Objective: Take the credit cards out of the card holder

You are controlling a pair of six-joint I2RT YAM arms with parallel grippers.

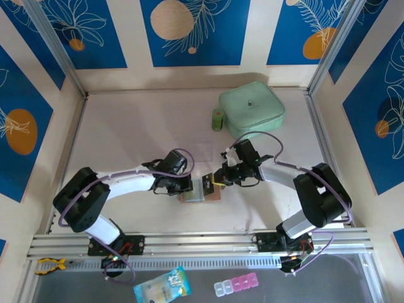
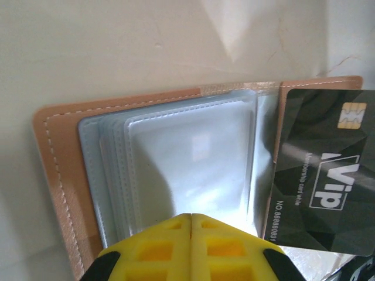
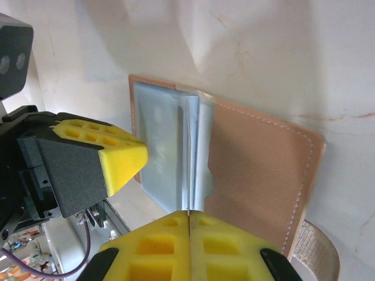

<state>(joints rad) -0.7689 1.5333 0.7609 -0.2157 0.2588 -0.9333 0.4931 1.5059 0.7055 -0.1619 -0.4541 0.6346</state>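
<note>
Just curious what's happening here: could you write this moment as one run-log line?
left gripper: shut, tip on card holder | right gripper: shut on dark card | card holder: spread open on table

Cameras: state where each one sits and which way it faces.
Top external: above and behind, looking down on the table; both arms show.
Left wrist: over the left gripper, facing the holder and card.
Right wrist: over the right gripper, facing the holder and left gripper.
Wrist views share the holder and left gripper.
</note>
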